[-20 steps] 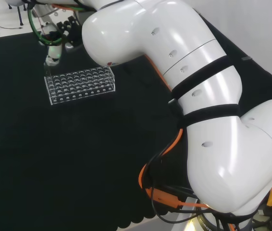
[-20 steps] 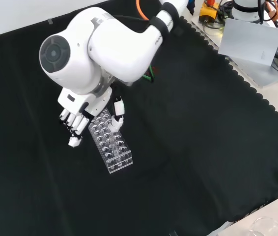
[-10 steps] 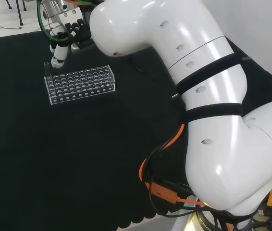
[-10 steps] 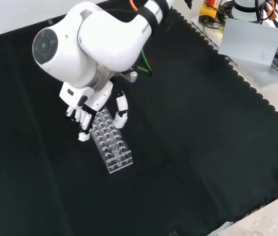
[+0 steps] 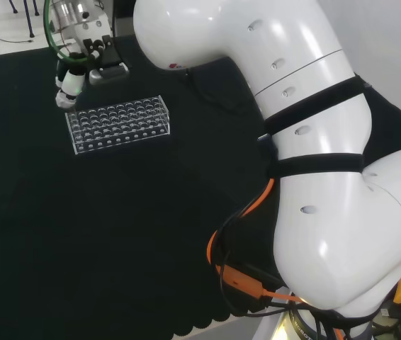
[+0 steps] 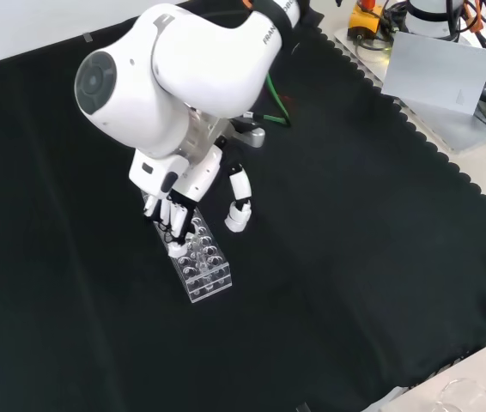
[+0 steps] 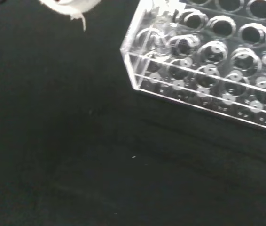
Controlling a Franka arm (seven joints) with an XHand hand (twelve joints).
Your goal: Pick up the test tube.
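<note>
Bench: black cloth (image 6: 355,223) covers the whole work surface on my feeds, with a scalloped edge toward the grey plate (image 6: 436,73) at the front view's upper right.
Arm: the big white links (image 5: 314,142) stand across the right of my head view; in the front view a white link with a round grey cap (image 6: 101,79) sits above the rack.
Rack: one clear plastic test tube rack (image 5: 117,123) with rows of round holes lies on the cloth, long side across my head view, running away at a slant in my front view (image 6: 196,257).
Hand: the hand (image 6: 174,193) hangs over the rack's upper end in my front view; its fingers (image 6: 174,227) point down, fairly straight, close together, tips at the rack's top, and the thumb (image 6: 238,206) stands well apart to the right. I see nothing gripped.
Test tube: I make out a clear upright tube (image 7: 163,28) in a corner hole of the rack on the wrist feed; my earlier head view shows it too.
</note>
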